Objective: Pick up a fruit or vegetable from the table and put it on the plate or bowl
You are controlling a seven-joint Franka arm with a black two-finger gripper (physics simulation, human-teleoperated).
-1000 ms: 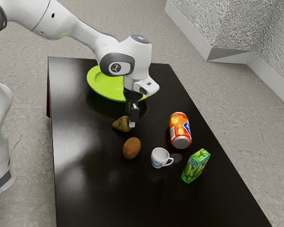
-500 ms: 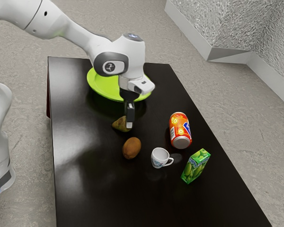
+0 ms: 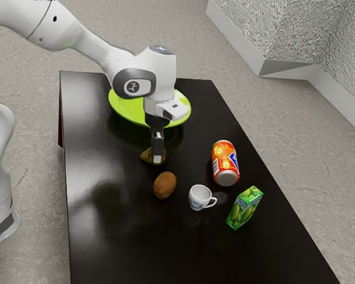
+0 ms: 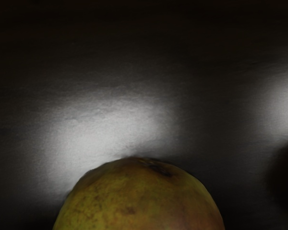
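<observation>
Standing upright over the glossy black worktop (image 3: 118, 236), with the end effector (image 3: 158, 154) set low right at the pear (image 3: 147, 155); could not tell how wide it was set, or whether it had hold of the fruit. Saw the pear resting on the worktop directly under the end effector: rounded, matt, yellow-green mottled with brown, a dark speck near its top. Found a flat, round, bright green plate (image 3: 119, 99) just beyond the end effector, partly hidden by the white wrist. Noted a brown oval fruit (image 3: 164, 184) near the end effector on the camera's side, apart from the pear. Counted a white cup (image 3: 200, 197), an orange can (image 3: 225, 163) and a green carton (image 3: 244, 207) farther off toward the exterior view's right. Saw open worktop toward the exterior view's left of the end effector, running to a straight edge.
</observation>
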